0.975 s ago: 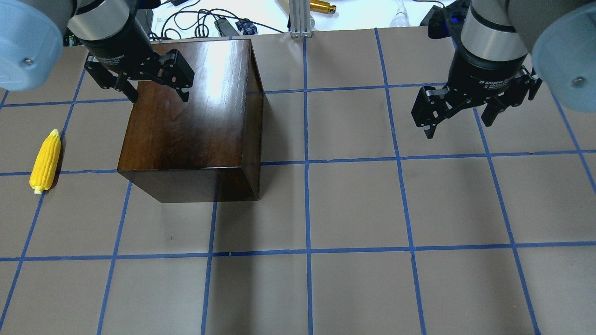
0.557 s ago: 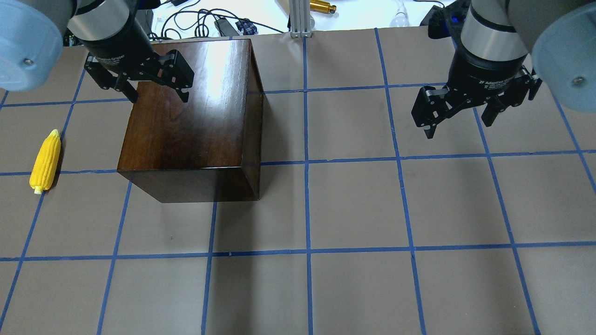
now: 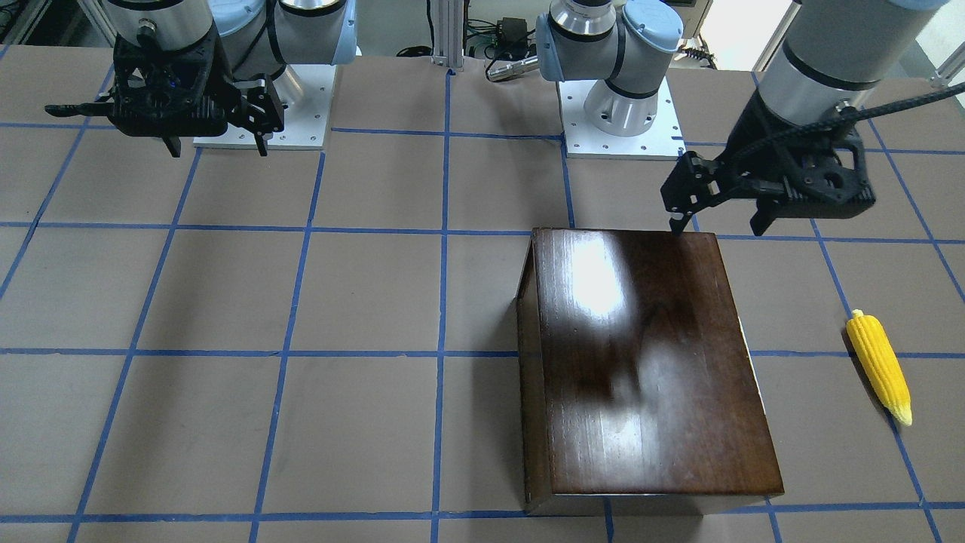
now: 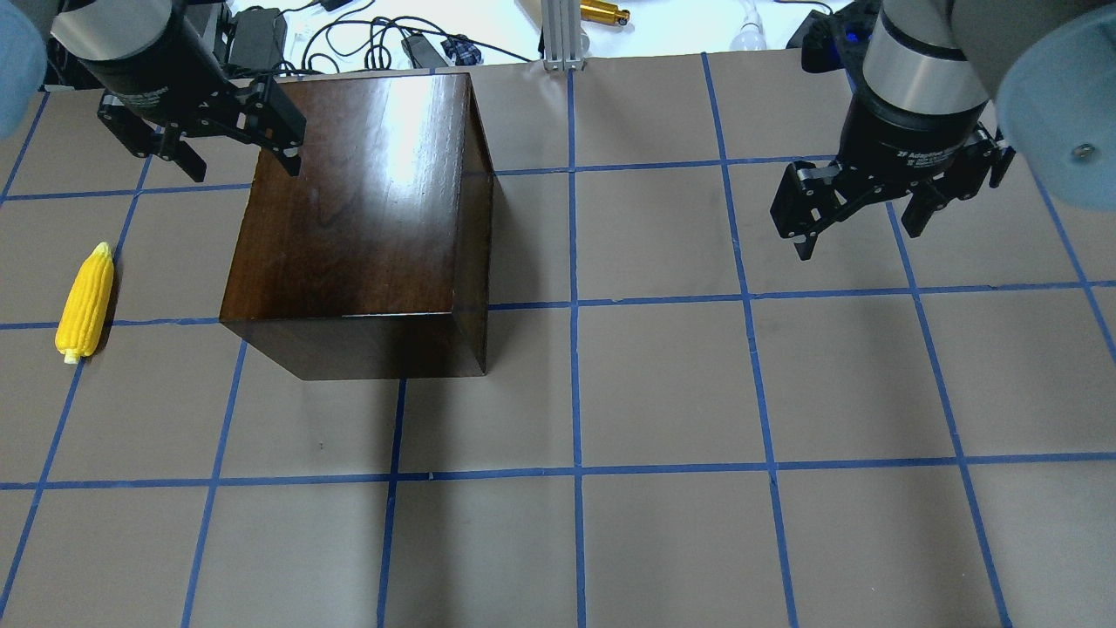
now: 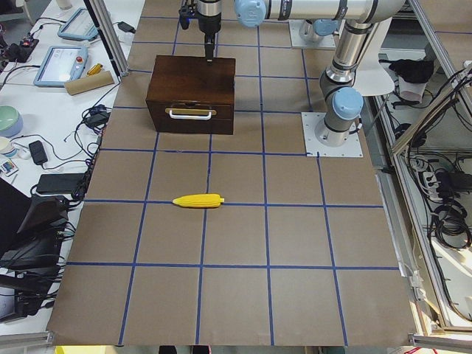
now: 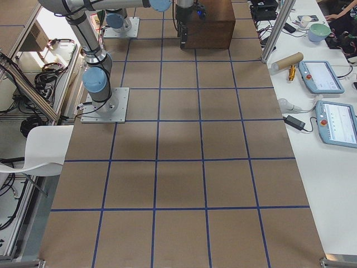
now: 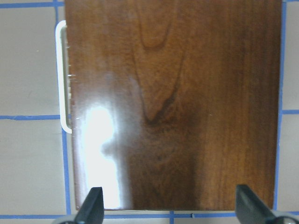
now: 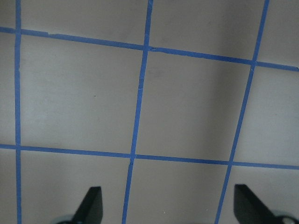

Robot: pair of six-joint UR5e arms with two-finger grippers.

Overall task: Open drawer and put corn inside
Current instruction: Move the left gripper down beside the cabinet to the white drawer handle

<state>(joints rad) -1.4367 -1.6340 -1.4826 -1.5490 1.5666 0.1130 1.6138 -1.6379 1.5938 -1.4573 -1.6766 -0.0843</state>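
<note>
The dark-brown wooden box (image 4: 357, 201) stands left of centre; it also shows in the front view (image 3: 648, 362). Its drawer (image 5: 190, 116) is shut, front panel and pale pull (image 7: 60, 79) facing the robot's left. The yellow corn (image 4: 85, 303) lies on the table left of the box, apart from it, and also shows in the front view (image 3: 878, 367) and the left exterior view (image 5: 198, 200). My left gripper (image 4: 244, 172) is open and empty, hovering over the box's far left top edge (image 7: 169, 207). My right gripper (image 4: 859, 240) is open and empty above bare table at the right (image 8: 169, 205).
The table (image 4: 663, 384) is brown paper with a blue tape grid. Cables and small devices (image 4: 418, 44) and an aluminium post (image 4: 558, 35) sit past its far edge. The arm bases (image 3: 618, 113) stand on the robot's side.
My left gripper has moved to the left and slightly away, from over the box's top to its far left edge. The right arm, box and corn have not moved.
</note>
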